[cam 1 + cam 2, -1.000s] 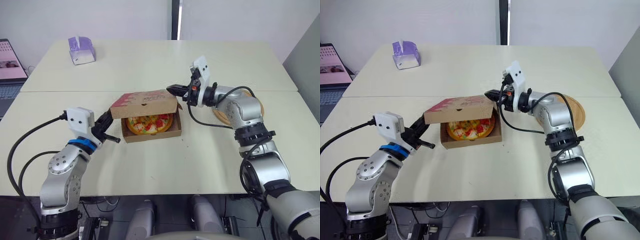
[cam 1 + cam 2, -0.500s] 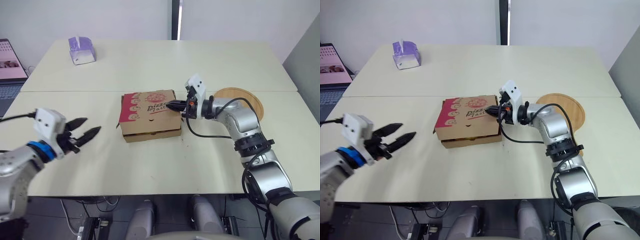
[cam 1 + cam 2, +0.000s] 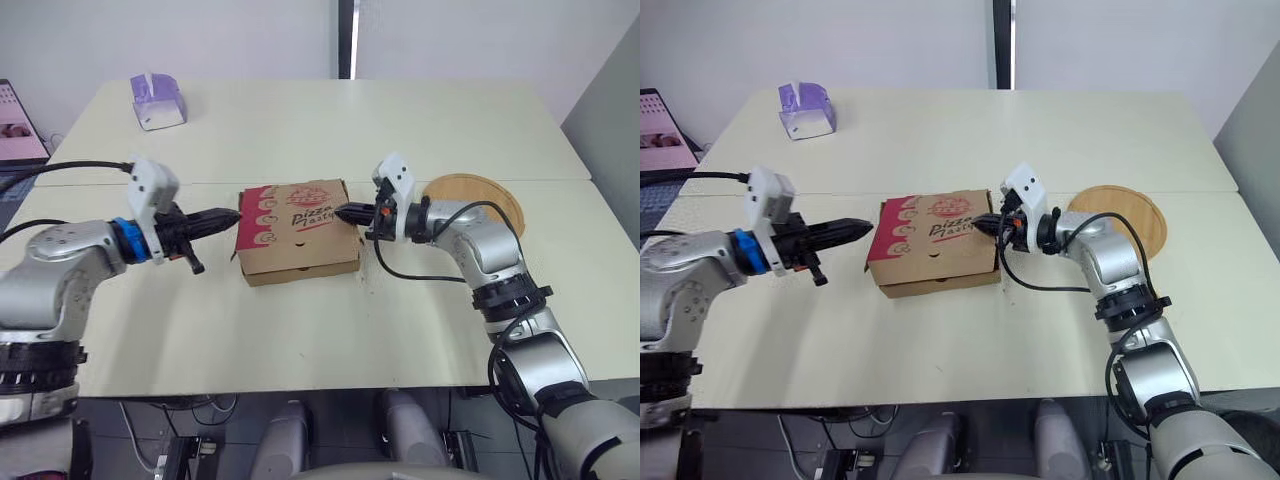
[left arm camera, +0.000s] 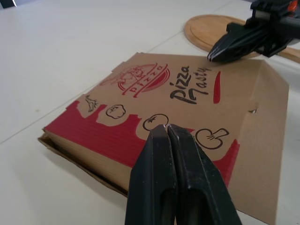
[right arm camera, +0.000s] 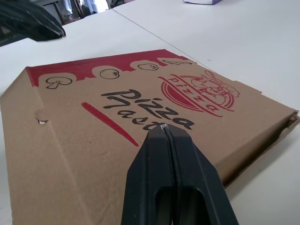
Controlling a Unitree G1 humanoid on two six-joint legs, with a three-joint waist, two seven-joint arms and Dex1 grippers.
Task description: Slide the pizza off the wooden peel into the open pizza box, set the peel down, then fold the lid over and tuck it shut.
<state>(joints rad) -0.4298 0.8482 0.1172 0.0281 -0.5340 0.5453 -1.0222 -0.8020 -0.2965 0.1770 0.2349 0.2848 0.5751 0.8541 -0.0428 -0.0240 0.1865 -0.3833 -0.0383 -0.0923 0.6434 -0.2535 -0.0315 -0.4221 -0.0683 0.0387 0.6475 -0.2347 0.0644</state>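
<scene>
Pizza box [image 3: 300,230] sits mid-desk, lid folded down flat, printed side up. Pizza not visible; judged to be inside under the lid.

Wooden peel [image 3: 478,195] lies flat on the desk at the box's 3 o'clock, just apart from it, nothing on it.

Right gripper [image 3: 340,211]: fingers pressed together, holding nothing, tip over the lid's 3 o'clock edge. Touching or just above, cannot tell.

Left gripper [image 3: 232,213]: fingers pressed together, empty, tip pointed at the lid's 9 o'clock edge, at the red border. Contact likewise unclear.

Progress, as judged: slide done, peel set down, lid folded over. What is left is the tuck. The left wrist view shows the lid standing slightly proud of the base along the red-bordered side, so the flap may not be fully home. Both tips look placed to press or hold the lid.

Desk [image 3: 300,330]: pale cream, matte, two tops butted with a seam running 9 to 3 behind the box.

Purple tissue box [image 3: 157,100] far off at 10 o'clock.

Laptop [image 3: 15,125] beyond the desk edge at 9 o'clock.

Plain light wall behind, with a dark vertical strip at 12 o'clock.
</scene>
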